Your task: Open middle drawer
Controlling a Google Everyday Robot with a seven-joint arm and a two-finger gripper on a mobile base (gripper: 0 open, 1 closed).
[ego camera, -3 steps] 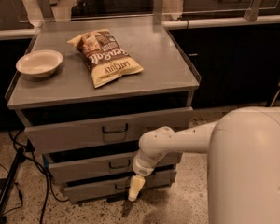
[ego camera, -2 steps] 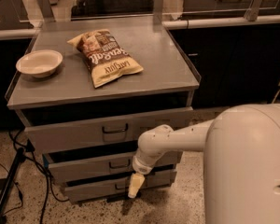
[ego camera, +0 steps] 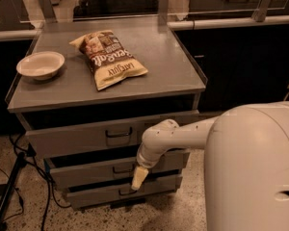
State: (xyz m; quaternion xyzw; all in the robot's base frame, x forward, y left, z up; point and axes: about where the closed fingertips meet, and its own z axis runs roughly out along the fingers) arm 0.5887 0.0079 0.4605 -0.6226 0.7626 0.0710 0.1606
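The middle drawer (ego camera: 91, 172) is a low, wide grey front in the grey metal cabinet, with a small dark loop handle (ego camera: 122, 169) at its centre. It sits between the taller top drawer (ego camera: 77, 138) and the lowest drawer (ego camera: 101, 194). A dark gap shows above its front. My gripper (ego camera: 138, 178), cream-coloured, hangs pointing down from the white arm (ego camera: 156, 143). It is just right of the middle drawer's handle, in front of that drawer's lower edge. It holds nothing that I can see.
On the cabinet top (ego camera: 173, 71) lie a chip bag (ego camera: 111, 57) and a white bowl (ego camera: 40, 64). My white body (ego camera: 255, 167) fills the lower right. Dark cables (ego camera: 14, 186) hang left of the cabinet. The floor (ego camera: 173, 215) is speckled.
My gripper and the arm's wrist have risen a little, from in front of the lowest drawer to the middle drawer's lower edge. The drawers have not moved.
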